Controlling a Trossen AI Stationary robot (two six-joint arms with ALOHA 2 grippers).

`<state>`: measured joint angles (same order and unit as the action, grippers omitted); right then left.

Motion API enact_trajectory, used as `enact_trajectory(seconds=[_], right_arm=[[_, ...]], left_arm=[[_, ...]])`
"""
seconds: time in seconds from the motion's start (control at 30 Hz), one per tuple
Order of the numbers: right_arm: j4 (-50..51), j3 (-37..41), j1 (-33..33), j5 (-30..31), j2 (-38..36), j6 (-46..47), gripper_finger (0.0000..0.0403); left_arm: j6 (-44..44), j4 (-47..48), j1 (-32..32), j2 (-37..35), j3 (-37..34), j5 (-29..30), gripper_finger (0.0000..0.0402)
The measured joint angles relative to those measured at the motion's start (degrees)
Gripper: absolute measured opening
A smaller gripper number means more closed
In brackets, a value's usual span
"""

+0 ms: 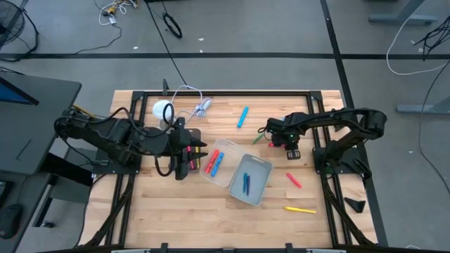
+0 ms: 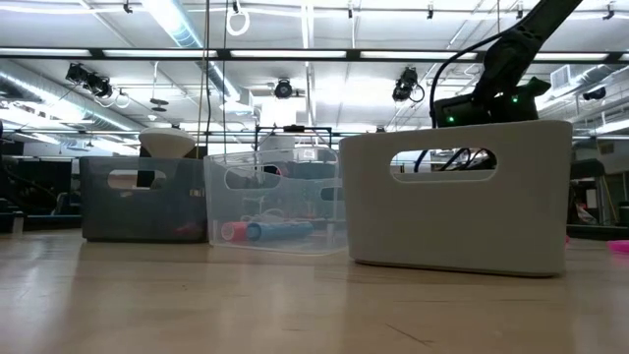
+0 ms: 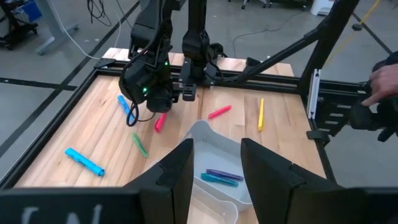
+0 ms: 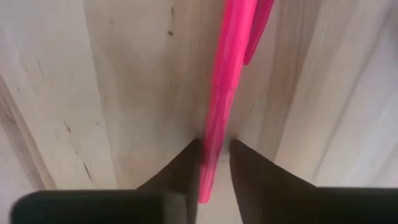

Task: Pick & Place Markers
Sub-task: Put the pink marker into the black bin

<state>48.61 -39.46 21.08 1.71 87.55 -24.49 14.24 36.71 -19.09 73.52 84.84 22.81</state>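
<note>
My right gripper (image 4: 214,146) (image 1: 290,149) points down at the table's right half, closing on a pink marker (image 4: 230,62) (image 3: 160,121). My left gripper (image 3: 216,146) (image 1: 184,156) is open and holds nothing, hovering by a dark bin (image 1: 188,153) near the clear bin (image 1: 218,163). The clear bin holds red and blue markers (image 1: 214,163). The white bin (image 1: 249,179) holds blue and purple markers (image 3: 217,176). Loose on the wood lie a blue marker (image 1: 242,116), a green one (image 1: 256,139), a red one (image 1: 293,180) and a yellow one (image 1: 300,209). My right gripper is about to pinch the pink marker near one end (image 4: 210,155) between its two fingers, coming from above and pointing down, with the fingers across the marker. The rest of the marker runs out ahead, close over the wood; whether it is lifted clear I cannot tell.
A white round-topped lamp (image 1: 163,110) and a white cable bundle (image 1: 200,107) sit at the table's far left. A black frame rail (image 1: 211,91) borders the table. In the low view the three bins (image 2: 457,197) stand in a row. A person's hand (image 3: 385,74) shows beyond the table.
</note>
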Motion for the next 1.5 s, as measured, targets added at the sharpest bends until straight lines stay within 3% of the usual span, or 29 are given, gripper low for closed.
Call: enact_trajectory(seconds=[0.3,0.53,1.07,1.5], right_arm=[[-0.8,0.1,0.0,-0.3,0.0,4.1,0.0025],[1.2,-2.2,0.0,-1.6,-0.4,6.7,0.002],[18.8,-19.9,0.1,-4.5,-1.0,14.7,0.0019],[13.7,-26.1,-5.1,-6.0,-8.5,23.4,0.0018]], left_arm=[[0.0,0.0,0.0,0.0,0.0,0.0,0.0138],[0.0,0.0,0.0,0.0,0.0,0.0,0.0138],[-0.1,-0.1,0.0,0.0,0.0,3.0,0.0138],[-2.1,-0.4,0.6,0.0,0.0,4.0,0.0138]])
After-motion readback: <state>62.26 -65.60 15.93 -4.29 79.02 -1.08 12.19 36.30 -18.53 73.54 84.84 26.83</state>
